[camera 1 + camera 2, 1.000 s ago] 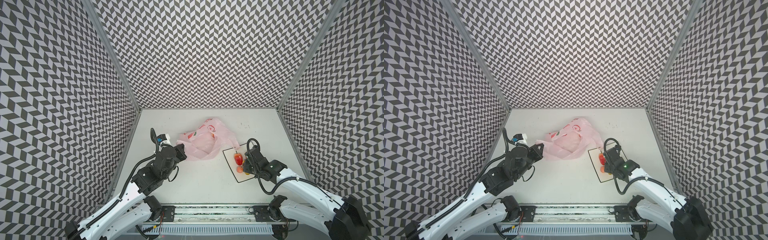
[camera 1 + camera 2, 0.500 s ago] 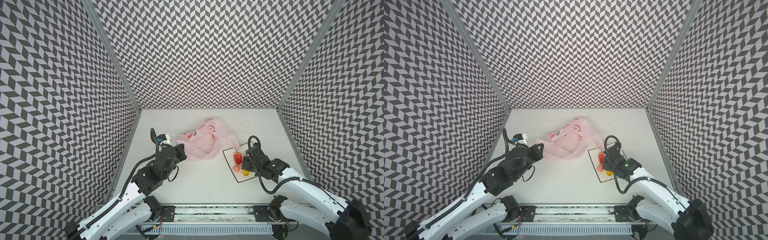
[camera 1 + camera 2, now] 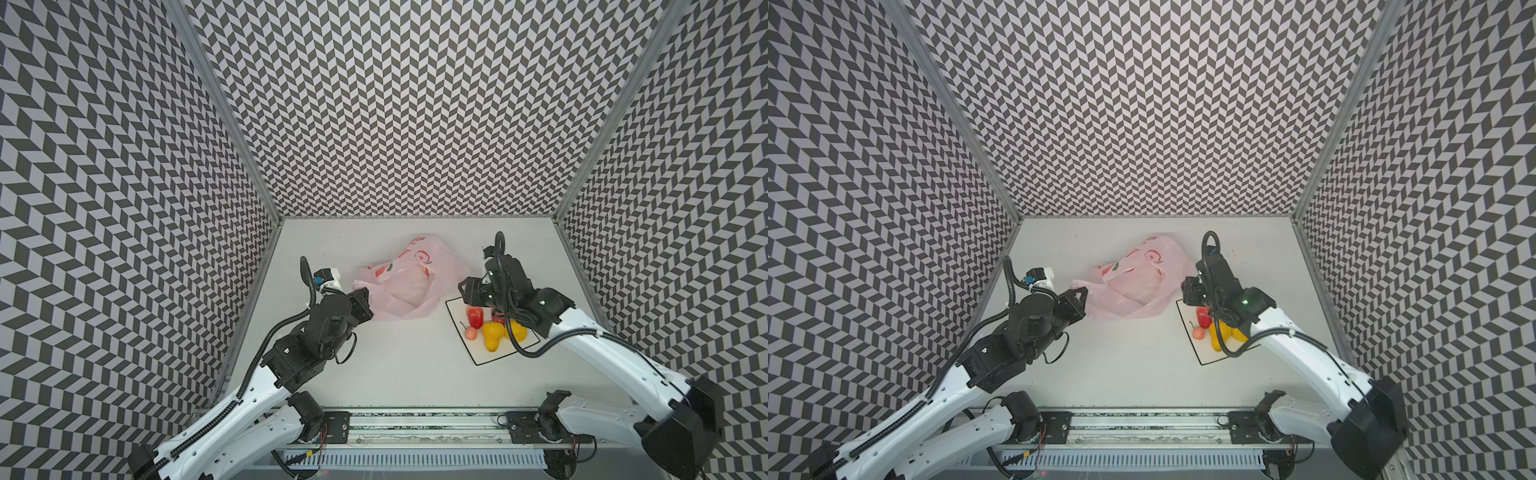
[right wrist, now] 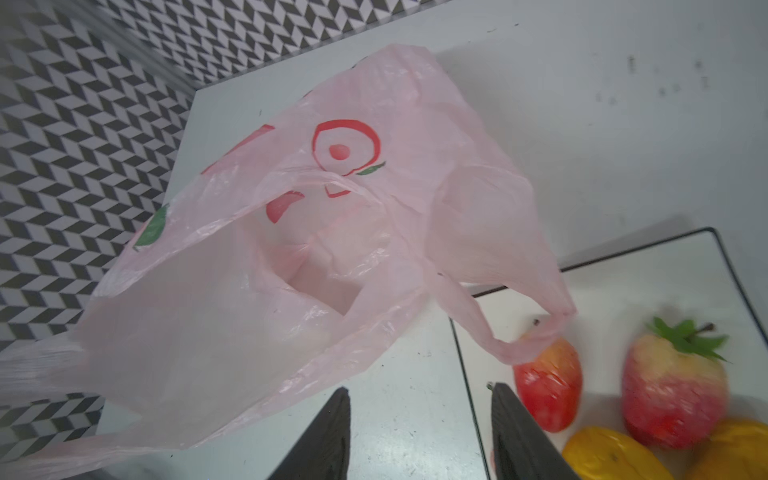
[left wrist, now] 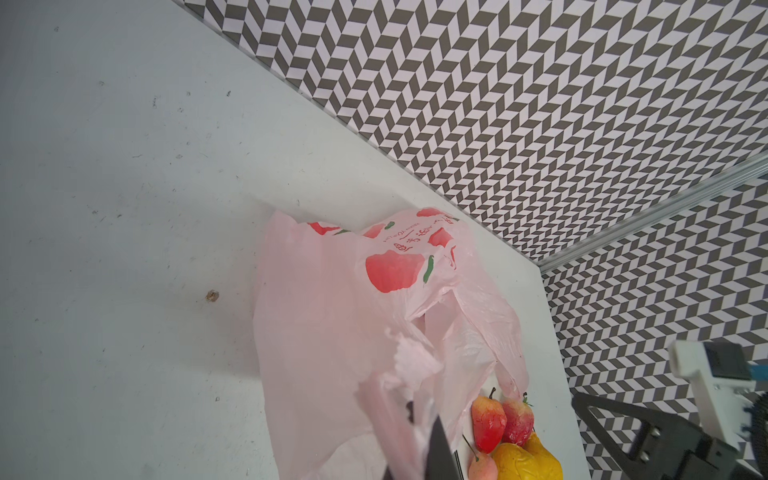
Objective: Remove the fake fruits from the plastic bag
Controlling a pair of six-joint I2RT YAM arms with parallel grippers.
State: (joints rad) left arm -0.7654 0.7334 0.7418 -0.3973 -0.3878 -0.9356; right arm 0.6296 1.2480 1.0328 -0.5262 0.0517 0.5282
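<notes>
Room: chevron-patterned walls (image 3: 395, 104) enclose a white table (image 3: 395, 365).
Bag (image 3: 409, 291): pink, crumpled, lying mid-table with its mouth gaping. One loop handle (image 4: 536, 345) drapes toward the red apple.
Left gripper (image 3: 362, 293): closed tight, pinching the bag's edge on the side away from the sheet.
Right gripper (image 4: 419, 440): jaws parted with nothing between them. It hangs over the sheet's edge, just beside the bag.
Sheet (image 3: 498, 357): white square with a black border, flat on the table to the right of the bag.
Fruits (image 3: 490, 328): outside the bag, clustered on the sheet. One strawberry, one red apple, two yellow pears (image 3: 491, 336) and a small pink cherry (image 3: 471, 333) are visible, packed close together.
</notes>
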